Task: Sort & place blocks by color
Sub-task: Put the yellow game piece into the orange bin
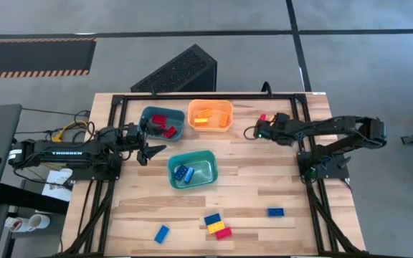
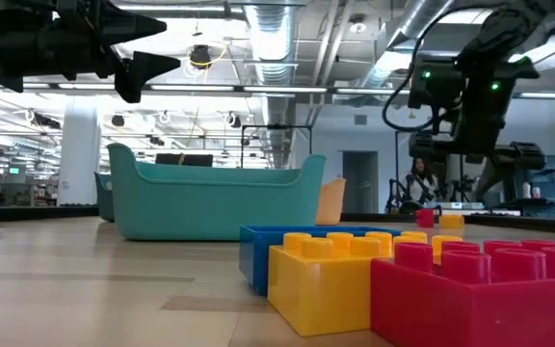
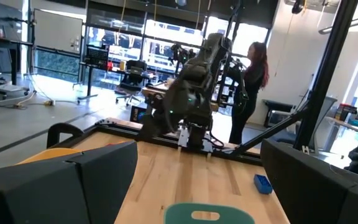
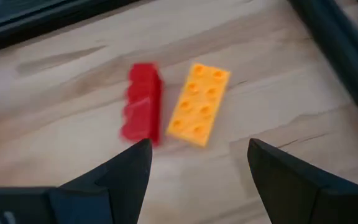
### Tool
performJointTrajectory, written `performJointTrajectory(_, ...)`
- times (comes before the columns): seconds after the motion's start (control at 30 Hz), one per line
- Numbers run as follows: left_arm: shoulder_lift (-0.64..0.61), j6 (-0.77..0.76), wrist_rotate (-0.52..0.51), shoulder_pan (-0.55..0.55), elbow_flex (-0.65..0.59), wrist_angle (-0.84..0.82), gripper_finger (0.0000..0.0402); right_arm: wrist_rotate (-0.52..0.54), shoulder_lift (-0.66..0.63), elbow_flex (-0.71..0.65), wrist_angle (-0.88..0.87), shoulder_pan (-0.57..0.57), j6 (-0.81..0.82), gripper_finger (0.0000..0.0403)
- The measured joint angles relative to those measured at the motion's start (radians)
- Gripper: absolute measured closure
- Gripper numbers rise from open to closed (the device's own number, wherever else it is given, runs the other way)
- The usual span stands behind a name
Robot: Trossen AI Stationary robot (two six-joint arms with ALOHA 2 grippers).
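Two blocks point(image 4: 173, 111) under right claw point(image 4: 194, 163) | red one blurred

Red, yellow, blue blocks point(image 1: 218, 225) lie in trays and loose.

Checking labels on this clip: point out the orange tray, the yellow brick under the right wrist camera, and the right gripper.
orange tray point(image 1: 228, 109): high view, its right rim.
yellow brick point(image 4: 199, 104): right wrist view, middle of its studded top.
right gripper point(image 4: 197, 168): right wrist view, midway between its open fingertips.
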Motion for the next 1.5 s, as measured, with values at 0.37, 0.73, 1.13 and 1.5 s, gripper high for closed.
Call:
performJointTrajectory(0.37,0.0,0.005,-0.001,0.0,0.0,-0.001,0.0075,-0.077,0.0,0.0,0.125,-0.217,-0.167,0.0117)
performJointTrajectory(0.73,0.0,0.005,-0.011,0.0,0.001,-0.001,0.0075,-0.131,0.0,0.0,0.15,-0.342,-0.202,0.0117)
performJointTrajectory(1.13,0.0,-0.011,0.01,0.0,0.001,0.013,0.0075,-0.209,0.211,0.0,0.292,-0.331,-0.205,0.0117)
performJointTrajectory(1.5,0.0,-0.02,0.018,0.0,0.001,0.018,0.0075,-0.2,0.276,0.012,0.182,-0.309,-0.261,0.0129)
